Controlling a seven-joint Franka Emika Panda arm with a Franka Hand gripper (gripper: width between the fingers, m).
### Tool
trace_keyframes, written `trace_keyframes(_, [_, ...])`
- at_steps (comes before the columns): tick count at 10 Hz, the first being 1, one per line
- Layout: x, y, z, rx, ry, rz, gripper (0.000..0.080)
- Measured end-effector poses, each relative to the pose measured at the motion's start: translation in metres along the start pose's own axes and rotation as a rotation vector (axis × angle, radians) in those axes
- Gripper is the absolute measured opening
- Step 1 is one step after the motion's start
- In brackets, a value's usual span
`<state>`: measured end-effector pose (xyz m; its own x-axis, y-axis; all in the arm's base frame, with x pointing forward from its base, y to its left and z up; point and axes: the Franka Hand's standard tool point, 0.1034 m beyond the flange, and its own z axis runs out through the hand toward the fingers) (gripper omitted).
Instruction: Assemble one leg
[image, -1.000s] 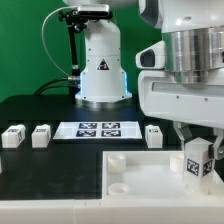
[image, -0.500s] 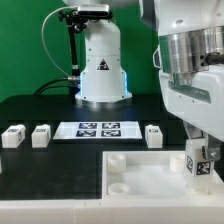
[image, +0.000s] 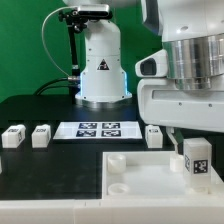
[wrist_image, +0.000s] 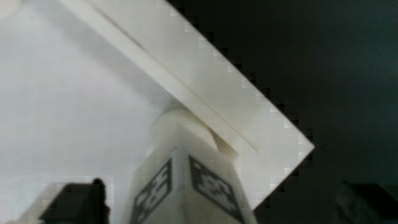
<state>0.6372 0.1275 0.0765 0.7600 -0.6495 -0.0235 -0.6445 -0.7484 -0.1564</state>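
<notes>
As the open tool (wrist_image: 210, 205) is straddling the leg (image: 196, 160) on the plate (image: 140, 175), a sideways brush could be toppling it.

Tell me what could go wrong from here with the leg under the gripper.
1. The leg stands upright near the white plate's corner edge. If it is not seated, it may tip or fall off.
2. The gripper has its open fingers on either side of the leg, so a sideways drift could knock it over.
</notes>
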Motion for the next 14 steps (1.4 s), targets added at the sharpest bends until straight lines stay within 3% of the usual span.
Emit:
trace_keyframes(2, [0.001,0.001,0.0,-0.002,0.001,-0.186,0.0649])
trace_keyframes(4, [0.015,0.001,-0.008,-0.017,0.034,-0.576,0.0649])
trace_keyframes(6, [0.014,-0.002,-0.007,-0.004,0.046,-0.55,0.0649])
trace_keyframes(7, [0.015,-0.002,-0.007,-0.004,0.046,-0.543,0.0527])
trace_keyframes(8, [0.014,-0.002,-0.007,-0.003,0.045,-0.499,0.0388])
trace_keyframes(9, [0.016,-0.001,-0.007,0.001,0.045,-0.349,0.0307])
trace_keyframes(11, [0.018,0.001,-0.007,0.005,0.045,-0.13,0.0307])
trace_keyframes(14, [0.02,0.011,-0.006,0.012,0.061,0.554,0.0307])
